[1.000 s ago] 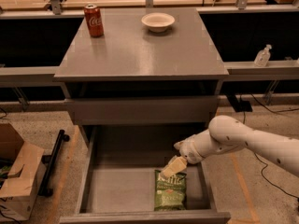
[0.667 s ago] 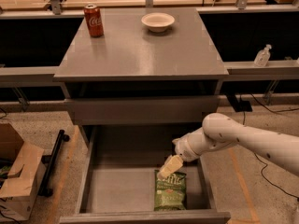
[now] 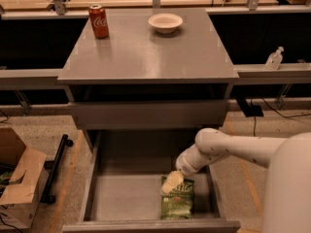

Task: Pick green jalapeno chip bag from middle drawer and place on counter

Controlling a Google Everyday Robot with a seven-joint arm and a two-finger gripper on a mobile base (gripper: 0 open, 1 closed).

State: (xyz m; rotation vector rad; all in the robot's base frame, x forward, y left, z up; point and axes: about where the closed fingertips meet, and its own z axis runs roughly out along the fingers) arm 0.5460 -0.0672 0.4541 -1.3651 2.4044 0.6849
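The green jalapeno chip bag [image 3: 178, 201] lies flat on the floor of the open middle drawer [image 3: 121, 198], towards its right front. My gripper [image 3: 171, 182] hangs from the white arm that reaches in from the right, and it is down at the bag's far end, overlapping its top edge. The grey counter [image 3: 146, 52] is the cabinet's top slab, above and behind the drawer.
A red soda can [image 3: 99, 21] and a white bowl [image 3: 165, 22] stand at the back of the counter. A closed drawer front [image 3: 146, 114] sits above the open drawer. A cardboard box [image 3: 19, 183] and a black bar lie on the floor at left.
The arm has swung left and lower, bringing the gripper down onto the far end of the chip bag. The bag has not moved.
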